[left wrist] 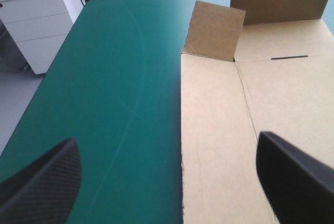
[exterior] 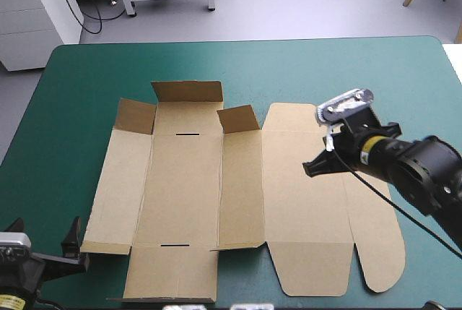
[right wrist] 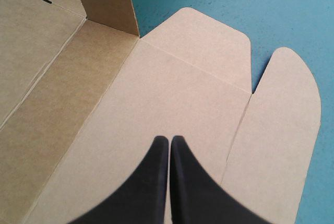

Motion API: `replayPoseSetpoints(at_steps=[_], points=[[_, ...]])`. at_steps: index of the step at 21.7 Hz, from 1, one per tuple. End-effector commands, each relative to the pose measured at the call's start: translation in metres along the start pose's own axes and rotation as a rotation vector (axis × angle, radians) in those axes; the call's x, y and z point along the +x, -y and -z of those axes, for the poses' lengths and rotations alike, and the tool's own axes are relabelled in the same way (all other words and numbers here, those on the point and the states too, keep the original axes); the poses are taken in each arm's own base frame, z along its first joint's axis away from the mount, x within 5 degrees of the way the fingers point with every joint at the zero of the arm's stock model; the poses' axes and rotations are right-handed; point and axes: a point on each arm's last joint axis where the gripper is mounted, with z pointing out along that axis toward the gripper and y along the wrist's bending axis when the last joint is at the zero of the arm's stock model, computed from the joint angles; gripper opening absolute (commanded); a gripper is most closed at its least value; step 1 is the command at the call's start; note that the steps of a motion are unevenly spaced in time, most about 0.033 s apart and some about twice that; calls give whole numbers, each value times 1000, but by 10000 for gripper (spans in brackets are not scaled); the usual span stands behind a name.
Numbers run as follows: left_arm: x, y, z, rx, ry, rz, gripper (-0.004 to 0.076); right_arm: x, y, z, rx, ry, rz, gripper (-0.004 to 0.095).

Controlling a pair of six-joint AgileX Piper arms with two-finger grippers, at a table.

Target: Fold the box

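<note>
Box: the brown box (exterior: pixel 186 187) lies opened out at the middle of the teal-green table (exterior: pixel 72 93), with its three far flaps (exterior: pixel 189 92) standing up.
My left gripper (left wrist: pixel 166 139): fingers wide apart and empty, at the box's near left corner.
My right gripper (right wrist: pixel 169 140): fingers pressed together in one point, gripping nothing, over the flat lid panel (exterior: pixel 303 209); whether they touch it I cannot tell.

left hand (exterior: pixel 43 232) cropped, box (exterior: pixel 188 187) partly behind right hand (exterior: pixel 309 170)
</note>
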Motion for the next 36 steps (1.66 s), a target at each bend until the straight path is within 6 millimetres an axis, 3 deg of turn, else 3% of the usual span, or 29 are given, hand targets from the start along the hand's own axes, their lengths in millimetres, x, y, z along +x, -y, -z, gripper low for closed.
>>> replayPoseSetpoints(at_steps=[1,6,10,12,15,17,21,24,32,36], points=[[-47,-2,-5,-1,29,-4,632,8,5,31,6,143,-17,-4],[-118,-2,-49,2,-150,-32,632,58,7,53,-4,193,-17,-4],[-136,2,-94,26,-357,-19,632,94,8,59,1,199,37,-4],[-134,3,-112,21,-491,11,632,112,9,64,0,205,31,-4],[-128,3,-137,38,-574,71,632,139,10,89,-33,321,-9,-5],[-123,-10,-150,54,-613,136,632,153,11,110,-55,433,-35,-20],[-104,-50,-172,198,-720,265,632,173,12,132,-63,543,-23,-19],[-92,-65,-183,205,-779,286,632,180,12,131,-62,486,-10,-19],[-75,-69,-206,248,-863,261,632,182,9,130,-85,471,54,-19],[-35,-58,-213,344,-962,322,632,181,9,130,-77,487,86,-19]])
